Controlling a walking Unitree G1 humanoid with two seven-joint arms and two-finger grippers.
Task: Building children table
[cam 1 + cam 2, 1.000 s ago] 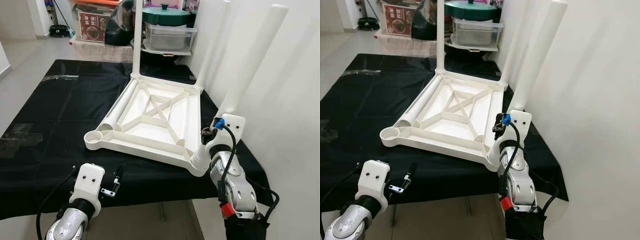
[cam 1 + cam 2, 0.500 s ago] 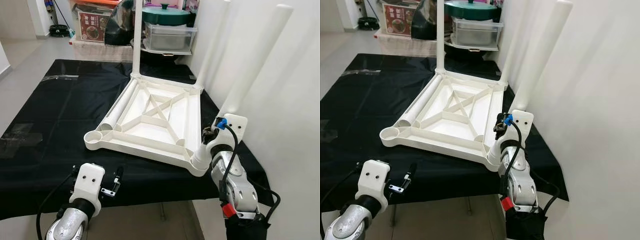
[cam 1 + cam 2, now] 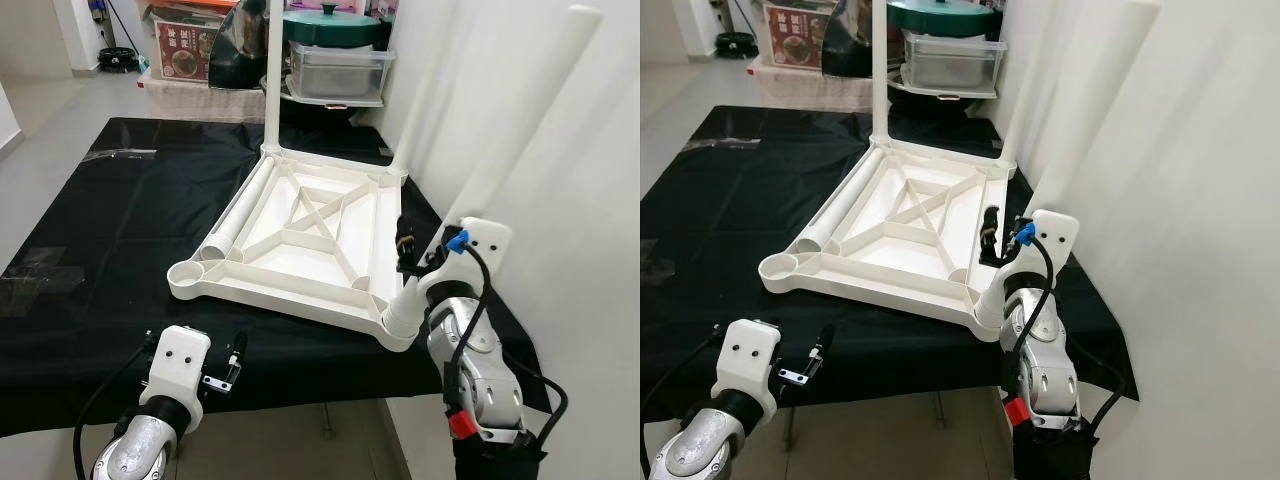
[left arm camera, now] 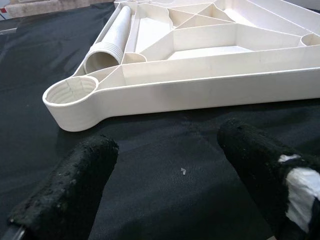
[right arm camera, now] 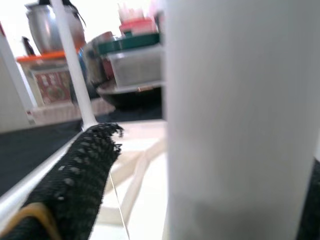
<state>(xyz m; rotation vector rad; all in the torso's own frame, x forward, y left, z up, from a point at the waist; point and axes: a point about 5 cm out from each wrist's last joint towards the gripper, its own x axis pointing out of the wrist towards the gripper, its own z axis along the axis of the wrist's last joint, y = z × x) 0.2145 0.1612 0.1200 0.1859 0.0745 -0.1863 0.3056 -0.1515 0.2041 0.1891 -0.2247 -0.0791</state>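
Note:
A white children's table top (image 3: pixel 290 291) lies upside down on the black cloth (image 3: pixel 100 220). Two legs stand upright in its far corners (image 3: pixel 272 80) (image 3: pixel 420 100). A third leg (image 3: pixel 520 120) rises tilted from the near right corner. My right gripper (image 3: pixel 420 250) sits around this leg low down, open, one finger (image 5: pixel 85 175) standing off its side. A loose leg (image 3: pixel 240 210) lies inside the frame along the left rail. The near left socket (image 4: pixel 72 90) is empty. My left gripper (image 3: pixel 222 370) hovers open over the cloth before that socket.
A white wall (image 3: pixel 580 250) runs close along the right of the table. Behind the table stand a clear plastic box with a green lid (image 3: pixel 335 30), a dark wok (image 3: pixel 240 45) and a red carton (image 3: pixel 190 50). Tape patches (image 3: pixel 30 275) mark the cloth at left.
My right wrist has risen and turned at the near right leg, and its black finger now shows to the left of the leg. The leg leans a little further right. The left arm is still.

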